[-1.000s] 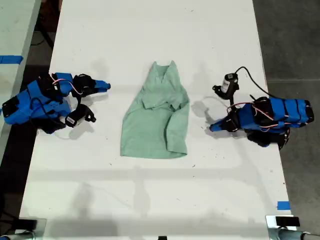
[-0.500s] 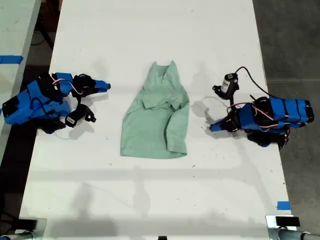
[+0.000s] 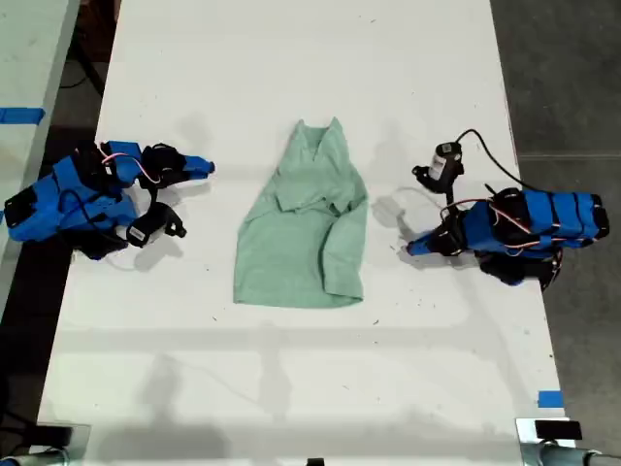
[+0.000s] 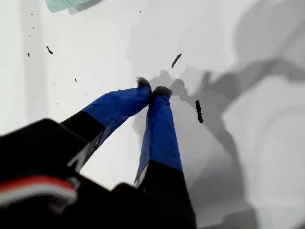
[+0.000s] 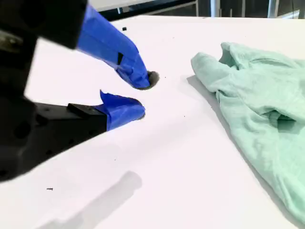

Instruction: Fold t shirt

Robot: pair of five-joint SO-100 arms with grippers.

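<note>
The pale mint-green t shirt (image 3: 303, 228) lies rumpled in the middle of the white table (image 3: 291, 58), with its narrow neck end toward the exterior view's top and its wide hem toward the bottom. At the exterior view's right, my first gripper (image 3: 408, 249) rests just off the shirt's edge. Its blue tips (image 4: 152, 89) are pressed together on nothing, and only a corner of the t shirt (image 4: 66, 5) shows there. At the exterior view's left, my second gripper (image 3: 208, 167) points toward the neck end. Its jaws (image 5: 140, 95) stand slightly apart and empty, with the t shirt (image 5: 257, 95) a short way off.
A black cable (image 3: 485, 146) and a small camera module (image 3: 444, 160) sit above the arm at the exterior view's right. Blue tape (image 3: 549, 398) marks the table's lower right edge. Another table with blue tape (image 3: 19, 115) stands beyond the exterior view's left edge.
</note>
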